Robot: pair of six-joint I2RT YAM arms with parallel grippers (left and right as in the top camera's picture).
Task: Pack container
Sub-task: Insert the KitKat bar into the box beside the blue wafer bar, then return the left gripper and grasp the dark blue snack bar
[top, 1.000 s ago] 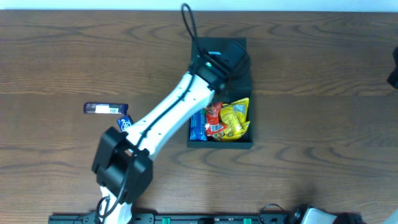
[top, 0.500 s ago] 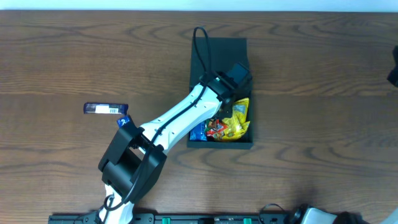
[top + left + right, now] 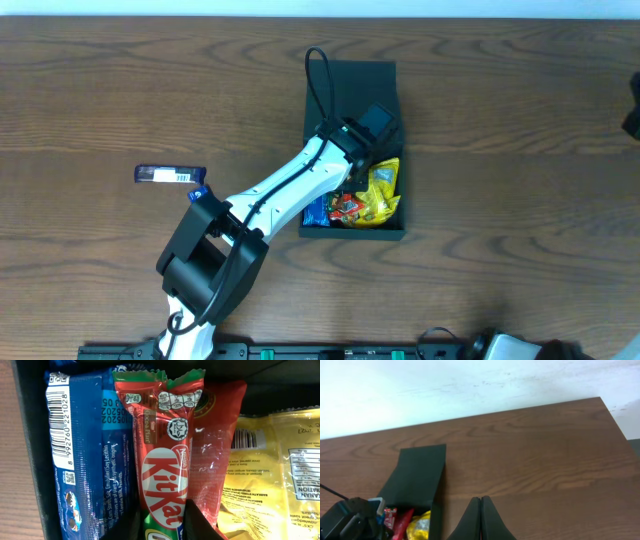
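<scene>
A: Where does the container sit?

B: Just right of centre in the overhead view. Its lid lies open toward the top edge, and the box half below it is packed with snacks.

A: And the left gripper?

B: It is down inside the box. Its dark fingers flank the lower end of the KitKat at the bottom of the wrist view. Whether they pinch it or have let go cannot be told.

A: What does the step call for?

B: Probably seating that bar flat between the blue packet at left and the red packet beside the yellow packet at right. The slot looks tight, so a straight descent and a straight lift out should avoid dragging the neighbours.

A: Edges?

B: The container's left side runs close beside the blue packet, so there is little sideways room. The open lid leaves free space toward the top.

A: Outside?

B: A dark bar and a small blue sachet lie centre left on the table, well apart from the box. The right gripper is pinched closed on nothing, apart from the container at the lower left of its view.
</scene>
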